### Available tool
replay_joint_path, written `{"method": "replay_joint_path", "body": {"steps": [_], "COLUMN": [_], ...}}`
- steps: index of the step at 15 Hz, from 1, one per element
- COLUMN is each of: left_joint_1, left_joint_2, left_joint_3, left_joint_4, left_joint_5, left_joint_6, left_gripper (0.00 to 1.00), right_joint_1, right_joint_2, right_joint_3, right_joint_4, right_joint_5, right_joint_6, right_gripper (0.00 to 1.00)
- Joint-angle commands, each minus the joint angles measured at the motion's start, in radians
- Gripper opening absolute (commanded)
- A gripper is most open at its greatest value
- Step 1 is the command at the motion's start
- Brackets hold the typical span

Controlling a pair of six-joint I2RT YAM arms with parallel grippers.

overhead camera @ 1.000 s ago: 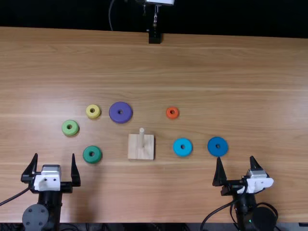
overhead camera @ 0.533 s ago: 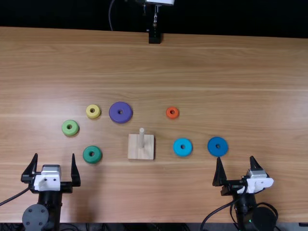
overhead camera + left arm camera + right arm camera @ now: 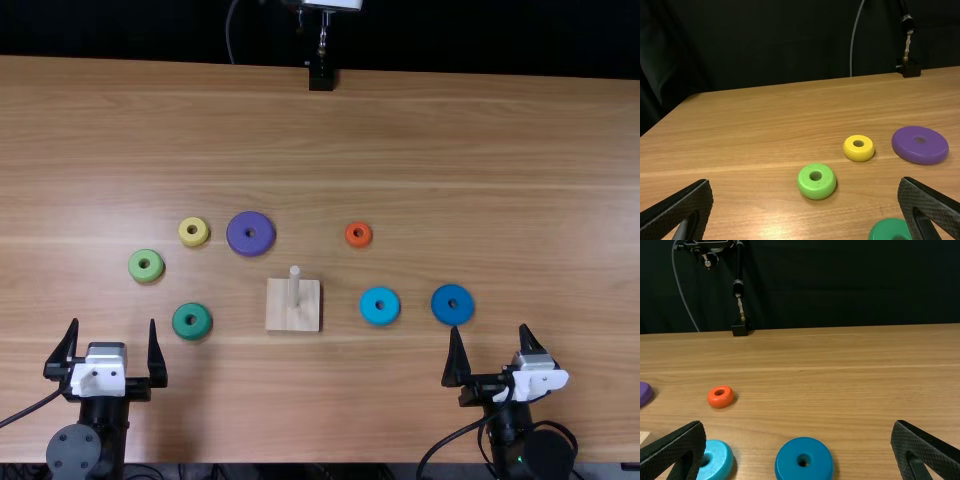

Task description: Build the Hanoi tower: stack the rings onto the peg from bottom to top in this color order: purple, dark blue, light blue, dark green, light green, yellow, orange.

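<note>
Left wrist view: round dark-green ring [image 3: 885, 227] cut off at bottom edge. Right wrist view: round purple ring [image 3: 645, 393], pale wooden base [image 3: 643, 436] cut off at left edge.

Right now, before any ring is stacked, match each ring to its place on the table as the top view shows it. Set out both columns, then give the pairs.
Column one
1. purple ring
2. orange ring
3. light blue ring
4. dark green ring

Column two
A. just right of the peg's base, left of the dark blue ring
B. left of the peg's base, nearer the table's near edge than the light green ring
C. beyond the light blue ring, the farther side from the arms
D. right beside the yellow ring

Pairs: 1-D, 2-C, 3-A, 4-B
</note>
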Motion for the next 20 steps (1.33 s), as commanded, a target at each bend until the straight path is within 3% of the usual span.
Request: {"method": "replay_joint_path", "body": {"steps": [1, 3, 4, 6, 8, 10, 13, 16, 19, 20], "left_joint_1": [0.01, 0.007, 0.005, 0.005, 0.005, 0.005, 0.005, 0.025, -0.044, -0.057], "left_joint_2": [-0.012, -0.012, -0.012, -0.012, -0.012, 0.017, 0.322, 0.641, 0.903, 0.985], "left_joint_3": [-0.038, -0.038, -0.038, -0.036, 0.054, 0.151, 0.35, 0.562, 0.761, 0.81], "left_joint_4": [-0.014, 0.003, 0.032, 0.1, 0.091, 0.087, 0.087, 0.091, 0.087, 0.084], "left_joint_5": [-0.013, 0.002, 0.024, 0.097, 0.105, 0.095, 0.094, 0.141, 0.243, 0.235], "left_joint_6": [0.012, 0.021, 0.021, 0.015, 0.015, 0.014, 0.014, 0.002, -0.209, -0.22], "left_gripper": [1.0, 1.0, 1.0, 1.0, 1.0, 1.0, 1.0, 1.0, 1.0, 1.0], "right_joint_1": [-0.005, -0.005, -0.005, -0.005, -0.005, -0.005, -0.005, -0.005, -0.005, -0.005], "right_joint_2": [-0.013, -0.013, -0.013, -0.013, -0.013, -0.013, -0.013, -0.013, -0.013, -0.013], "right_joint_3": [-0.01, -0.01, -0.01, -0.01, -0.01, -0.01, -0.01, -0.01, -0.01, -0.01], "right_joint_4": [-0.002, -0.002, -0.002, -0.004, -0.002, -0.002, -0.004, -0.002, -0.002, -0.002], "right_joint_5": [-0.002, -0.002, -0.002, -0.002, -0.002, -0.002, -0.002, -0.002, -0.002, -0.002], "right_joint_6": [-0.002, -0.002, -0.002, -0.002, -0.002, -0.002, -0.002, -0.002, -0.002, -0.002], "right_gripper": [1.0, 1.0, 1.0, 1.0, 1.0, 1.0, 1.0, 1.0, 1.0, 1.0]}}
